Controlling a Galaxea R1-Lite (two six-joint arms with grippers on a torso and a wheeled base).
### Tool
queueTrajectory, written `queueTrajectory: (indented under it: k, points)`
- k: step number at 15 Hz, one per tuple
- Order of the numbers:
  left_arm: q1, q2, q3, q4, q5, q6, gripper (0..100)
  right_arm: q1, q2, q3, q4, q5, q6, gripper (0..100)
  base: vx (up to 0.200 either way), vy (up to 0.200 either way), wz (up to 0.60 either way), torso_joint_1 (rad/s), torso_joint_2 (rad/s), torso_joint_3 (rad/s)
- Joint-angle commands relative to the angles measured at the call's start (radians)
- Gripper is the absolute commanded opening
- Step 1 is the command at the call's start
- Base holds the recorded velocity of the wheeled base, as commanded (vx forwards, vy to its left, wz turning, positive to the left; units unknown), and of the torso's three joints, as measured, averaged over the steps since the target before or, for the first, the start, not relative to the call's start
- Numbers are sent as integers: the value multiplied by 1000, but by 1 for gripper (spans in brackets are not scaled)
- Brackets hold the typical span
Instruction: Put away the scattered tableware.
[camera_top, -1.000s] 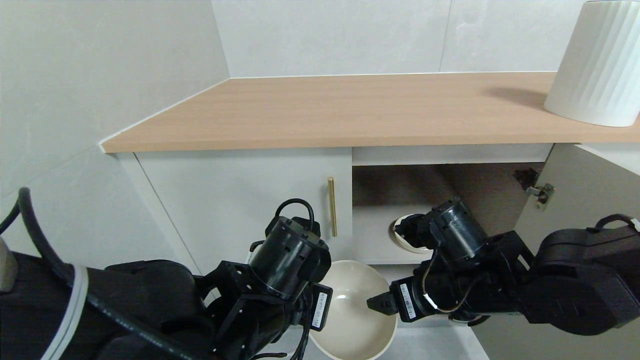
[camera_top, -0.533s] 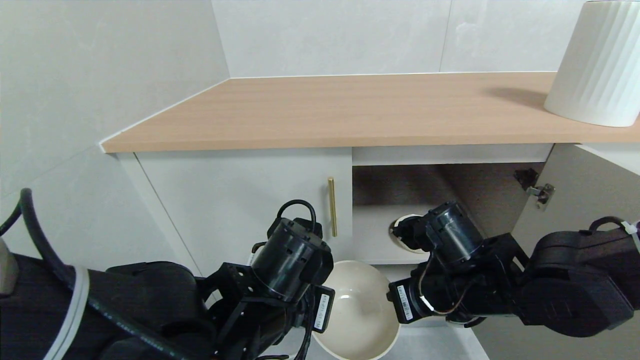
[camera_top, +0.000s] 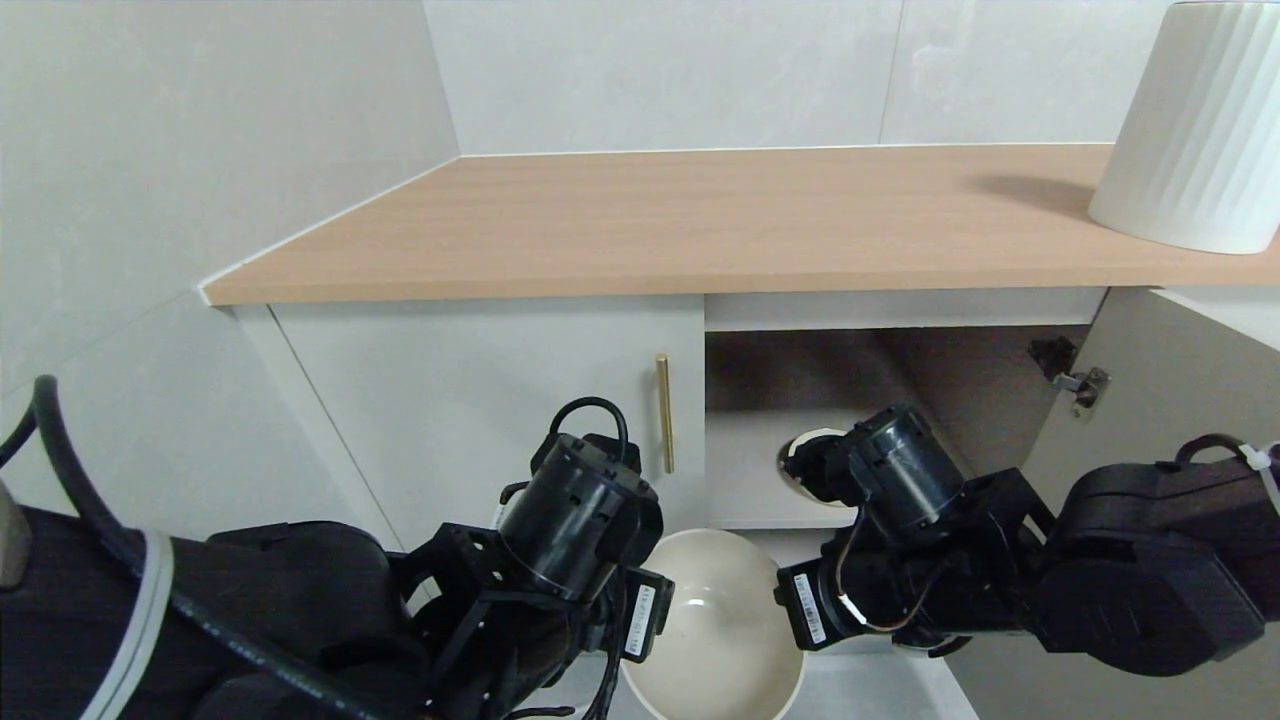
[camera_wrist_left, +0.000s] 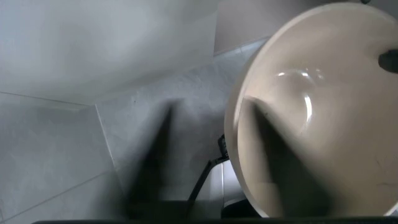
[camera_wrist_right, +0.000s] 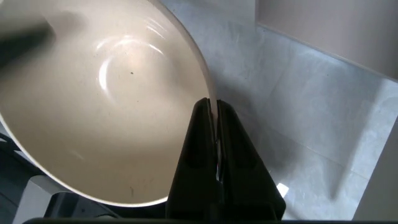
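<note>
Under a matte wood-grain countertop (camera_top: 700, 220), the white cabinet (camera_top: 880, 380) stands open at four o'clock. At six o'clock hangs the round, glossy cream bowl (camera_top: 715, 610). The right gripper (camera_wrist_right: 212, 109) pinches its thin rim, and the left gripper (camera_wrist_left: 208, 109) straddles it, fingers spread. This looks like a handover; next, the slick bowl needs carrying level onto the shelf (camera_top: 750, 470).

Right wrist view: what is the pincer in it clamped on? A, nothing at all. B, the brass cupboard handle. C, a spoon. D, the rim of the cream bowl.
D: the right pincer has its two fingers shut together over the edge of the cream bowl, one inside the rim and one outside.
</note>
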Motion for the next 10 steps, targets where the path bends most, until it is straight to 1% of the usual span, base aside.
queueTrajectory:
  k: [1,2,3,5,8,9,10]
  points:
    - [0,-12,-1,-8,5,-1,100,-1,5,0,-3,1,5,0,0,0,0,0,0,0]
    - [0,-10,1,-13,10,-1,100,-6,11,0,-3,1,17,0,0,0,0,0,0,0]
    - [4,-12,1,-13,17,-2,100,-32,33,-5,-3,-1,54,0,0,0,0,0,0,0]
    - [15,-21,-2,-16,20,-19,100,-109,76,-29,-14,-2,114,0,0,0,0,0,0,0]
    - [37,-30,-2,-16,20,-21,100,-210,163,-86,-63,-28,237,0,0,0,0,0,0,0]
    - [40,-32,-2,-16,20,-21,100,-265,214,-123,-87,-59,271,0,0,0,0,0,0,0]
    - [44,-32,-2,-16,20,-21,100,-310,251,-155,-100,-117,291,0,0,0,0,0,0,0]
